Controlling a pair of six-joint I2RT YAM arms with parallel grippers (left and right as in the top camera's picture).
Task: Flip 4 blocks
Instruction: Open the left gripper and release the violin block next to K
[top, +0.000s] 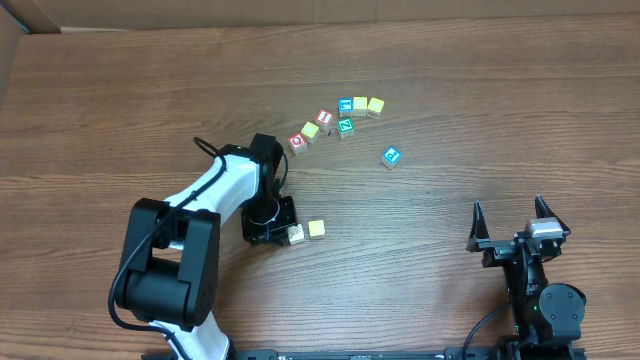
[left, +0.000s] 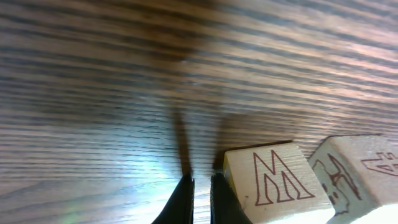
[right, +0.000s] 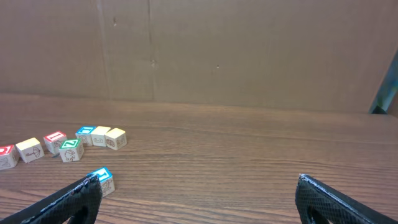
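My left gripper is shut and points down at the table with nothing between its fingers. A whitish-cream block with a red letter M sits right against its right finger. A yellow block lies just beyond it. The blue-faced block lies alone mid-table. The teal-green block is at the edge of the far cluster. My right gripper stands wide open and empty near the front right.
A curved row of other cubes lies at the back centre: red-faced ones, yellowish ones and a blue one. A cardboard wall stands behind the table.
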